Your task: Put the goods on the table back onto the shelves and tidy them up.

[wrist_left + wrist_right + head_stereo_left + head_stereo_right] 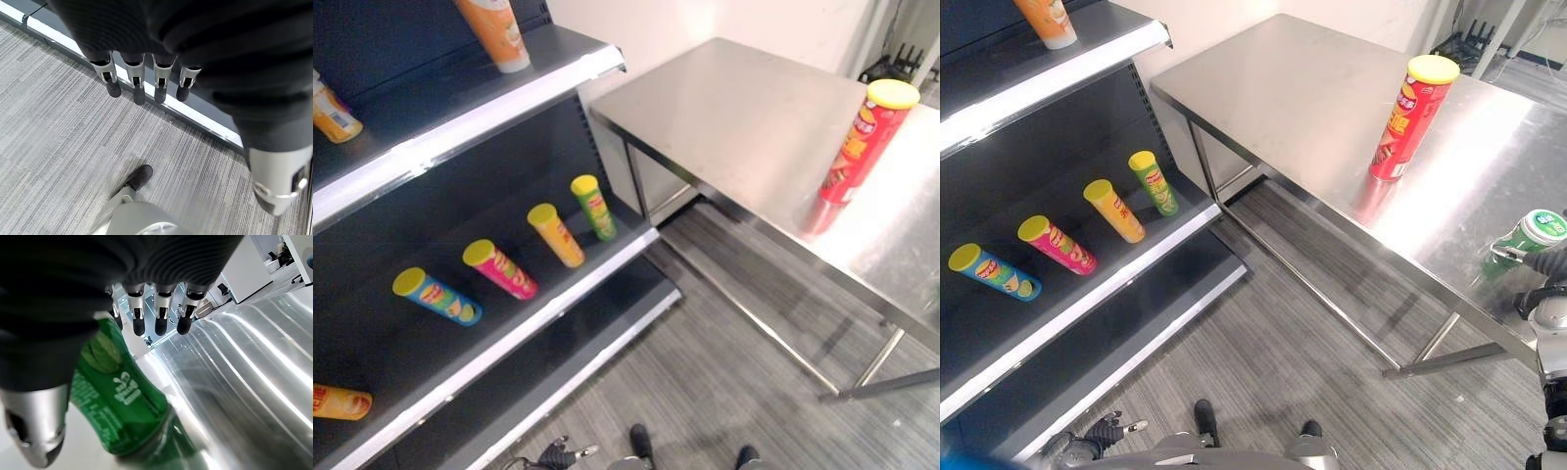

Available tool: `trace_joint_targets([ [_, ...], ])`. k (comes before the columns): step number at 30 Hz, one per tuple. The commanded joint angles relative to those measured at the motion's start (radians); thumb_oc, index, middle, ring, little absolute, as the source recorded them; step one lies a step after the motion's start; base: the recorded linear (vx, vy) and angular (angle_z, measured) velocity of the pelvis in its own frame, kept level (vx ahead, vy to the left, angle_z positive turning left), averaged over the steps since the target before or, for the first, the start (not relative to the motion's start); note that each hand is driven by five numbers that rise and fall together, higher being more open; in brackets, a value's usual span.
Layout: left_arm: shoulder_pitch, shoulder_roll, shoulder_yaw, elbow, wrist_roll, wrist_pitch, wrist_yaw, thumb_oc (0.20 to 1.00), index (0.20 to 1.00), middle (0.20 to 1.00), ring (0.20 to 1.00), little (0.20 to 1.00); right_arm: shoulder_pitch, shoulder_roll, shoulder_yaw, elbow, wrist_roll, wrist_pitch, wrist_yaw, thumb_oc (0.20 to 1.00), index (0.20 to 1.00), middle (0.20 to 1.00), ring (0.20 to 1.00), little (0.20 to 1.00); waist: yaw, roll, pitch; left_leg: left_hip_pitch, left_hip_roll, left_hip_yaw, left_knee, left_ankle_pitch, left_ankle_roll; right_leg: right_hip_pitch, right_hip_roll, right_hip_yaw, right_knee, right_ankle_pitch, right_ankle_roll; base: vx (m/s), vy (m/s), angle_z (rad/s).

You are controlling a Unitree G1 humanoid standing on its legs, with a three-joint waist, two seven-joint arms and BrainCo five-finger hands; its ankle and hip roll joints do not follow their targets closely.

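Observation:
A red snack can [862, 147] with a yellow lid stands upright on the steel table [724, 108], near its right side. A green bottle [1528, 240] with a white cap stands at the table's near right edge. My right hand [1552, 266] is right beside it. In the right wrist view the green bottle [117, 396] sits between the thumb and the straight fingers [162, 323], which are not curled round it. My left hand [137, 83] hangs open over the carpet, low beside the shelf's base.
The dark shelf unit [558, 294] stands to the left. Its middle shelf carries a row of blue [438, 297], pink [499, 269], yellow [556, 235] and green [594, 207] cans. An orange can [494, 29] sits on the top shelf. Grey carpet lies between shelf and table.

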Motion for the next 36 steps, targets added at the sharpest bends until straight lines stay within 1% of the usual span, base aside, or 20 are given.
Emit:
trace_joint_targets([
  [1,-0.054,0.026,0.004,-0.007,-0.009,-0.006,0.016,1.000,1.000,1.000,1.000,1.000,-0.110,-0.009,0.044,0.022,-0.027,-0.026,-0.032,1.000,1.000,1.000,1.000,1.000,0.036,-0.060,0.020,0.104,0.057,0.026,0.005,-0.087,-0.091,-0.038,0.010,0.067,0.013,-0.089,-0.001,0.00,0.000,0.00],
  [7,-0.048,0.027,0.000,-0.013,-0.015,-0.006,0.015,1.000,1.000,1.000,1.000,1.000,-0.156,-0.009,0.094,0.048,-0.030,-0.025,-0.025,1.000,1.000,1.000,1.000,1.000,0.045,-0.059,0.022,0.101,0.059,0.023,0.005,-0.084,-0.093,-0.037,0.011,0.059,0.013,-0.089,-0.002,-0.01,-0.005,0.04],
  [8,-0.051,0.027,-0.002,-0.006,-0.015,-0.006,0.017,1.000,1.000,1.000,1.000,1.000,-0.168,-0.004,0.113,0.047,-0.032,-0.026,-0.016,0.401,0.401,0.401,0.401,0.401,0.047,-0.058,0.023,0.100,0.059,0.022,0.005,-0.084,-0.094,-0.037,0.010,0.056,0.013,-0.090,-0.002,-0.01,-0.001,0.05],
  [9,-0.053,0.026,-0.002,-0.002,-0.014,-0.005,0.018,1.000,1.000,1.000,1.000,1.000,-0.169,-0.007,0.121,0.047,-0.035,-0.025,-0.009,0.200,0.200,0.200,0.200,0.200,0.048,-0.058,0.022,0.100,0.059,0.023,0.005,-0.083,-0.095,-0.036,0.010,0.053,0.013,-0.090,-0.003,-0.01,-0.001,0.04],
  [12,-0.052,0.030,0.002,-0.008,-0.012,-0.004,0.019,1.000,1.000,1.000,1.000,1.000,-0.169,-0.007,0.120,0.037,-0.024,-0.028,-0.004,0.200,0.200,0.200,0.200,0.200,0.048,-0.059,0.023,0.103,0.063,0.024,0.005,-0.082,-0.097,-0.031,0.013,0.049,0.013,-0.093,-0.006,-0.01,-0.013,0.07],
  [18,-0.051,0.036,0.029,-0.019,-0.016,-0.005,0.024,1.000,1.000,1.000,1.000,1.000,-0.129,-0.013,0.071,-0.081,-0.029,-0.051,-0.013,0.200,0.200,0.200,0.200,0.200,0.050,-0.068,0.020,0.115,0.080,0.029,0.013,-0.077,-0.103,-0.016,0.027,0.050,0.013,-0.106,-0.015,-0.01,-0.043,0.01],
  [20,-0.051,0.035,0.038,-0.023,-0.020,-0.006,0.024,1.000,1.000,1.000,1.000,1.000,-0.109,-0.007,0.035,-0.143,-0.015,-0.067,-0.023,0.200,0.200,0.200,0.200,0.200,0.053,-0.071,0.023,0.113,0.087,0.030,0.023,-0.074,-0.108,-0.012,0.029,0.043,0.013,-0.109,-0.018,-0.05,-0.050,0.00],
  [21,-0.047,0.026,0.061,-0.038,-0.039,-0.007,0.028,1.000,1.000,1.000,1.000,1.000,-0.099,0.009,-0.013,-0.254,0.010,-0.100,-0.038,0.200,0.200,0.200,0.200,0.200,0.064,-0.081,0.034,0.071,0.089,0.013,0.094,-0.084,-0.110,-0.006,0.024,0.027,0.013,-0.116,-0.023,-0.12,-0.001,0.27],
  [22,-0.046,0.017,0.068,-0.038,-0.055,-0.009,0.029,1.000,1.000,1.000,1.000,1.000,-0.095,0.013,-0.033,-0.308,0.013,-0.107,-0.045,0.200,0.200,0.200,0.200,0.200,0.070,-0.091,0.038,0.031,0.094,0.019,0.123,-0.079,-0.111,-0.002,0.011,0.003,0.013,-0.117,-0.021,-0.09,0.090,0.62],
  [23,-0.050,0.006,0.076,-0.032,-0.057,-0.003,0.031,1.000,1.000,1.000,1.000,1.000,-0.075,0.005,-0.062,-0.365,0.003,-0.114,-0.048,0.200,0.200,0.200,0.200,0.200,0.060,-0.095,0.032,0.017,0.124,0.097,0.090,-0.053,-0.120,0.010,-0.005,-0.029,0.013,-0.129,-0.009,-0.06,0.212,0.76],
  [24,-0.053,0.007,0.083,-0.032,-0.051,-0.001,0.030,1.000,1.000,1.000,1.000,1.000,-0.054,-0.010,-0.085,-0.426,-0.016,-0.111,-0.038,0.200,0.200,0.200,0.200,0.200,0.051,-0.098,0.022,-0.001,0.147,0.198,0.062,-0.013,-0.116,0.007,-0.021,-0.073,0.014,-0.119,-0.003,0.05,0.373,1.87],
  [25,-0.039,0.008,0.096,-0.029,-0.042,0.000,0.026,1.000,1.000,1.000,1.000,1.000,-0.046,-0.007,-0.098,-0.474,-0.023,-0.113,-0.013,0.200,0.200,0.200,0.200,0.200,0.055,-0.091,-0.005,0.019,0.127,0.214,0.035,-0.026,-0.103,0.017,-0.033,-0.096,0.018,-0.107,0.008,0.07,0.376,1.80],
  [27,-0.039,0.010,0.104,-0.023,-0.046,-0.001,0.027,1.000,1.000,1.000,1.000,1.000,-0.064,-0.003,-0.086,-0.497,-0.021,-0.120,-0.003,0.200,0.200,0.200,0.200,0.200,0.067,-0.098,-0.017,0.024,0.103,0.199,0.030,-0.039,-0.092,0.027,-0.054,-0.102,0.022,-0.096,0.016,0.09,0.263,1.08],
  [28,-0.040,0.010,0.106,-0.022,-0.047,-0.001,0.027,1.000,1.000,1.000,1.000,1.000,-0.067,-0.003,-0.083,-0.497,-0.021,-0.120,-0.003,0.200,0.200,0.200,0.200,0.200,0.064,-0.100,-0.017,0.023,0.100,0.199,0.031,-0.041,-0.090,0.027,-0.056,-0.103,0.022,-0.096,0.018,0.08,0.227,0.12],
  [29,-0.039,0.017,0.111,-0.019,-0.050,-0.004,0.028,1.000,1.000,1.000,1.000,1.000,-0.086,0.002,-0.065,-0.514,-0.018,-0.126,0.007,0.200,0.200,0.200,0.200,0.200,0.080,-0.110,-0.022,0.023,0.077,0.182,0.038,-0.061,-0.075,0.033,-0.081,-0.106,0.035,-0.090,0.024,0.06,0.152,0.08],
  [30,-0.039,0.017,0.112,-0.018,-0.050,-0.004,0.028,1.000,1.000,1.000,1.000,1.000,-0.087,0.003,-0.063,-0.514,-0.018,-0.126,0.007,0.200,0.200,0.200,0.200,0.200,0.078,-0.111,-0.021,0.022,0.074,0.181,0.039,-0.063,-0.073,0.033,-0.084,-0.107,0.037,-0.090,0.026,0.10,0.306,0.08],
  [31,-0.043,0.027,0.118,-0.014,-0.054,-0.004,0.031,1.000,1.000,1.000,1.000,1.000,-0.105,-0.003,-0.048,-0.516,-0.025,-0.126,0.012,0.200,0.200,0.200,0.200,0.200,0.094,-0.126,-0.026,0.020,0.049,0.167,0.047,-0.084,-0.059,0.034,-0.112,-0.119,0.056,-0.085,0.036,0.05,0.176,0.22],
  [32,-0.043,0.027,0.119,-0.014,-0.054,-0.004,0.031,1.000,1.000,1.000,1.000,1.000,-0.107,-0.003,-0.046,-0.515,-0.026,-0.126,0.012,0.200,0.200,0.200,0.200,0.200,0.092,-0.128,-0.025,0.019,0.046,0.166,0.049,-0.086,-0.057,0.034,-0.116,-0.120,0.058,-0.085,0.038,0.06,0.238,0.38],
  [33,-0.043,0.032,0.119,-0.020,-0.057,-0.005,0.034,1.000,1.000,1.000,1.000,1.000,-0.120,-0.008,-0.034,-0.519,-0.033,-0.124,0.011,0.200,0.200,0.200,0.200,0.200,0.104,-0.136,-0.027,0.017,0.031,0.154,0.051,-0.098,-0.048,0.033,-0.132,-0.123,0.070,-0.081,0.044,0.04,0.181,0.55],
  [36,-0.045,0.048,0.135,-0.025,-0.066,-0.005,0.040,1.000,1.000,1.000,1.000,1.000,-0.146,-0.019,-0.021,-0.520,-0.063,-0.116,0.005,0.200,0.200,0.200,0.200,0.200,0.123,-0.150,-0.029,0.017,-0.017,0.135,0.051,-0.129,-0.018,0.019,-0.190,-0.134,0.152,-0.079,0.063,0.06,0.275,0.41],
])
